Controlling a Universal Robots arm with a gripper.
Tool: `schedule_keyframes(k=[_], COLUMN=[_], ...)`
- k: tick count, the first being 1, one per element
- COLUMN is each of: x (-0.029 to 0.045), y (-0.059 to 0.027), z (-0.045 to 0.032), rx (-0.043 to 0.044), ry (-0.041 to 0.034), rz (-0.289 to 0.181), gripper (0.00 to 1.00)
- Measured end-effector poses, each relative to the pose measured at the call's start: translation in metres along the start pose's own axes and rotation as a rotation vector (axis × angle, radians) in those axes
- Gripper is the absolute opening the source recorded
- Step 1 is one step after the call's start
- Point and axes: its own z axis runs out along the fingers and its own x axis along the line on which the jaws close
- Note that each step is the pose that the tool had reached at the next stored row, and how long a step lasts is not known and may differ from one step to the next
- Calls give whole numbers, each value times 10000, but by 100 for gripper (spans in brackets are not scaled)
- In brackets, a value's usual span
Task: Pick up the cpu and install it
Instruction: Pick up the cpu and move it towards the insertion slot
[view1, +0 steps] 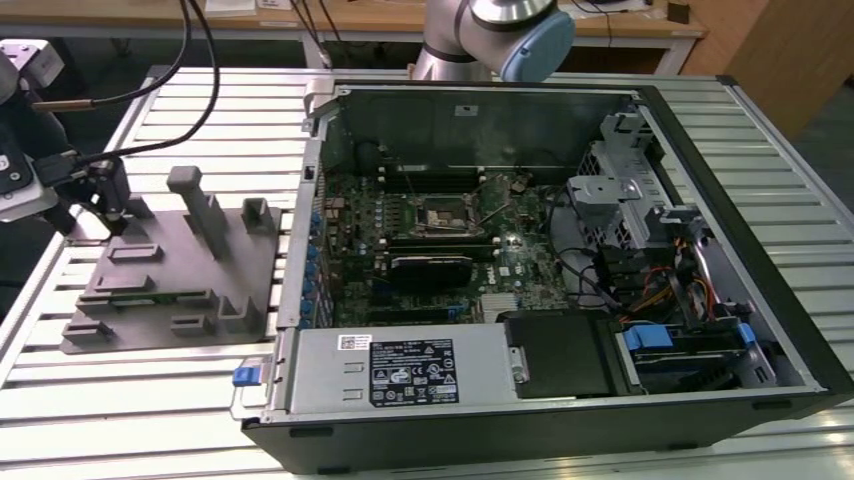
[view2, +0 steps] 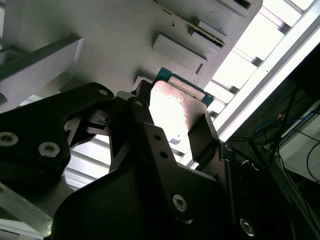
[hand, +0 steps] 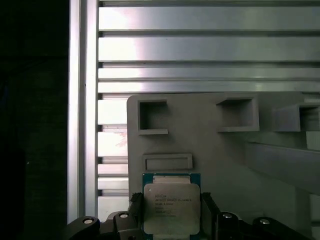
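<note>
Step in hand: pick-up, judged to be past the grasp, with the cpu held in the air. The hand (view1: 118, 212) stands low over the grey fixture block (view1: 160, 275) on the table (view1: 134, 400), at the block edge away from the computer case (view1: 561, 250). In both wrist views the cpu (hand: 171, 202) sits between the fingers (hand: 136, 204), closed to its width against two opposite edges. The cpu has left the block face. The motherboard socket (view1: 441, 213) lies well apart from the block. The next move calls for a level lift without slip.
</note>
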Motion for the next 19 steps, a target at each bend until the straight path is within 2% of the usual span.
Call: schedule_keyframes(k=[19], x=[-1], y=[10], z=[-165], rx=[0], ry=[0], rz=[0], gripper=[54])
